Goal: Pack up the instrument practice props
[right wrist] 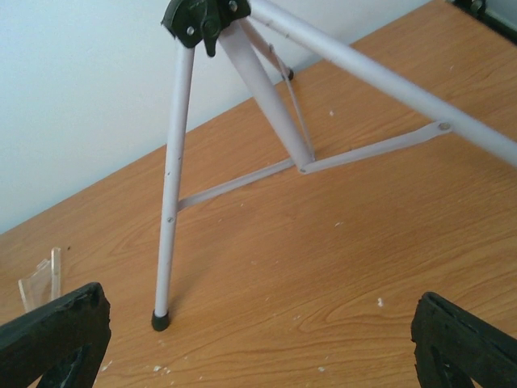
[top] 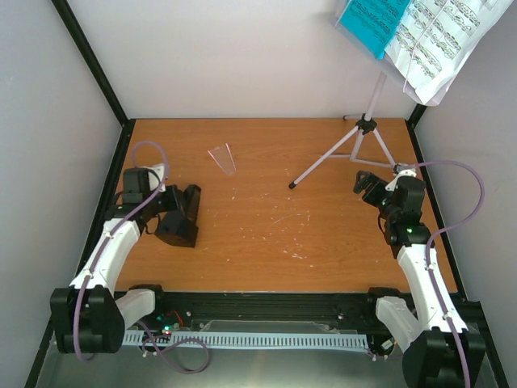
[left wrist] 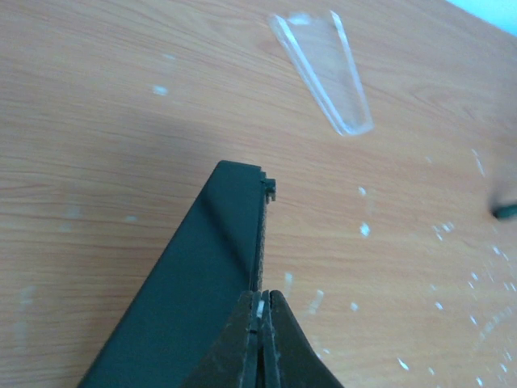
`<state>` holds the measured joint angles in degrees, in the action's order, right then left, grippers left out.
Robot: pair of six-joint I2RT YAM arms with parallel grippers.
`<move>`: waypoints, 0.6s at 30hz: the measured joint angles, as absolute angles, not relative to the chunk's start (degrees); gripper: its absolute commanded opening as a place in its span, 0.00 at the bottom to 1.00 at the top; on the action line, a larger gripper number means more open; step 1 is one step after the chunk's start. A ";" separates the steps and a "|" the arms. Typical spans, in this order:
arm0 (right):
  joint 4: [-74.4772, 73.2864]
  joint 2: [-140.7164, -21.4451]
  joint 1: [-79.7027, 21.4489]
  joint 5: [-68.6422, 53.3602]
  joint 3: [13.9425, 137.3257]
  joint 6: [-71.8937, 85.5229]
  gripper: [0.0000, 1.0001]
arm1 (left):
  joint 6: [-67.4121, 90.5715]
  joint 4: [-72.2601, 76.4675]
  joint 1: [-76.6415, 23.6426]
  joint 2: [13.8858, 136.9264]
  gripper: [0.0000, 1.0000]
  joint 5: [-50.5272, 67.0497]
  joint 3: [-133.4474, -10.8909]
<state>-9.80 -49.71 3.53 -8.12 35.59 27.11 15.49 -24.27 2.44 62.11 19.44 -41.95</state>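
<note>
A clear plastic piece [top: 223, 158] lies on the scuffed wooden table [top: 266, 242].

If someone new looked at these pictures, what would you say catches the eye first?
The silver music stand at the far right corner stands out, a teal folder and white sheet music on its raised desk. At the left, a black metronome is held above the wooden table by the left fingers, shut, with a clear plastic piece beyond. The right fingers stand open, facing the stand's legs.
</note>
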 measured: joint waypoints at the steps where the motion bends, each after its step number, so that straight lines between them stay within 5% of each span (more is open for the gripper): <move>1: -10.22 -50.19 3.53 -9.23 35.97 27.49 1.00 | 15.46 -23.97 0.45 62.13 0.00 19.79 -41.95; 12: -11.81 -56.31 3.01 -32.21 36.45 32.34 1.00 | 15.70 -13.21 -16.73 62.13 0.00 25.34 -41.95; 18: -9.19 -57.54 -5.30 -37.04 34.50 39.16 1.00 | 15.70 -5.56 -22.46 62.74 0.00 28.14 -41.78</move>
<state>-9.19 -57.54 -5.30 -37.04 34.50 39.16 15.70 -5.56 -22.46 62.74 28.14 -41.78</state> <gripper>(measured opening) 0.999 0.022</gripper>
